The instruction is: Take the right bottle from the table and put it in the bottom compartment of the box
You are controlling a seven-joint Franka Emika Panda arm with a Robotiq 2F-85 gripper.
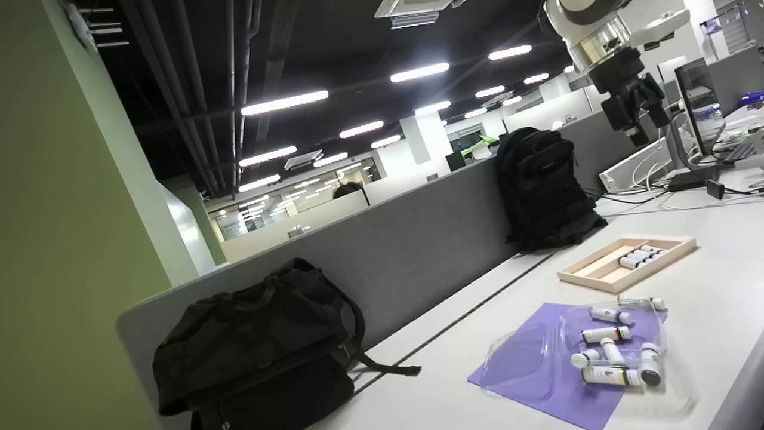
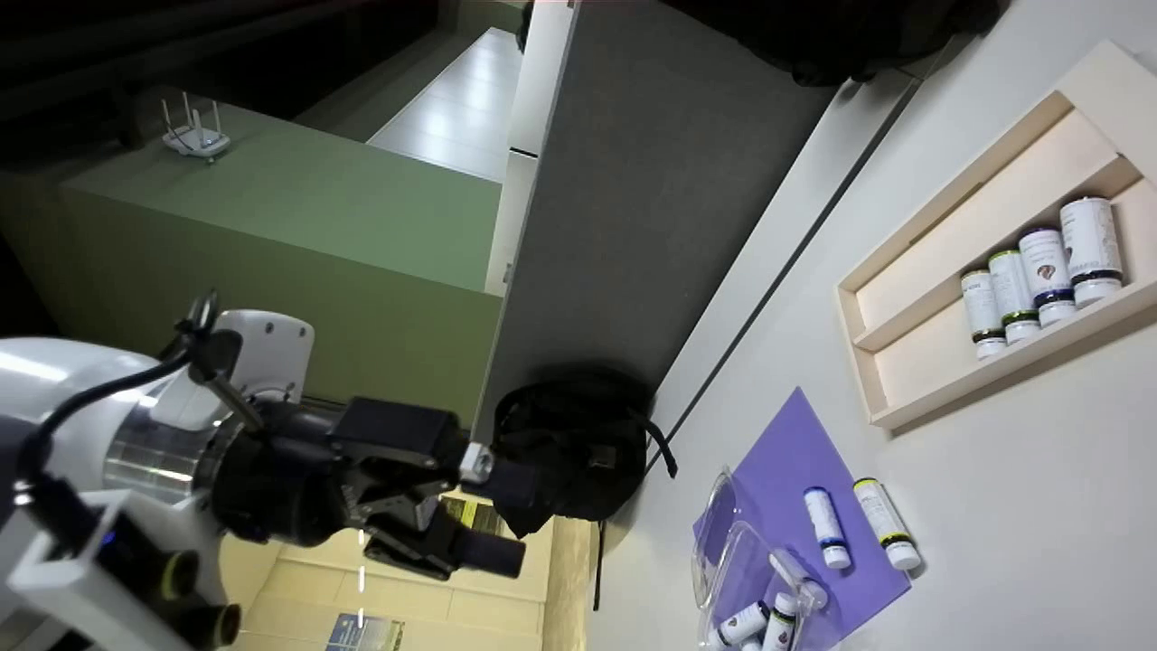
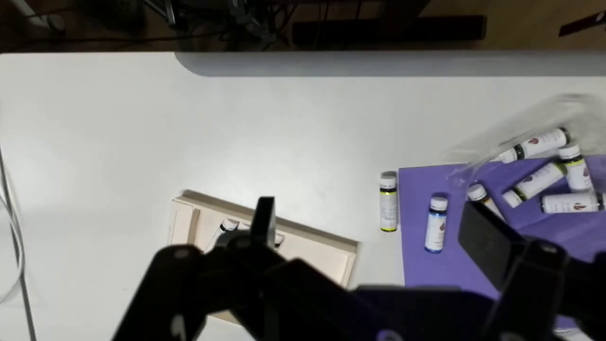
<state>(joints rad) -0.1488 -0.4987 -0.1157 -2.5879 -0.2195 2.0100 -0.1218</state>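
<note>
The light wooden box [image 1: 656, 266] lies on the pale table [image 1: 731, 280], also in the exterior view [image 2: 931, 398] and wrist view [image 3: 312, 231]. A lengthwise strip divides it; several white-labelled bottles [image 2: 1044, 262] lie in one compartment. A yellow-banded bottle [image 2: 881, 520] lies at the purple cloth's edge, also in the wrist view [image 3: 388, 203]. A blue-banded bottle [image 3: 435, 226] lies beside it on the cloth, also in the exterior view [image 2: 823, 520]. Which one is the "right bottle" I cannot tell. My gripper [image 2: 508, 517] is open and empty, high above the table; its fingers [image 3: 375, 229] hide part of the box.
Several more bottles [image 3: 539, 182] lie jumbled on the purple cloth [image 3: 419, 272] by clear plastic trays [image 2: 723, 542]. Two black backpacks [image 1: 262, 352] [image 1: 540, 191] stand against the grey partition [image 1: 430, 251]. A monitor [image 1: 698, 107] and cables stand at the table's far end.
</note>
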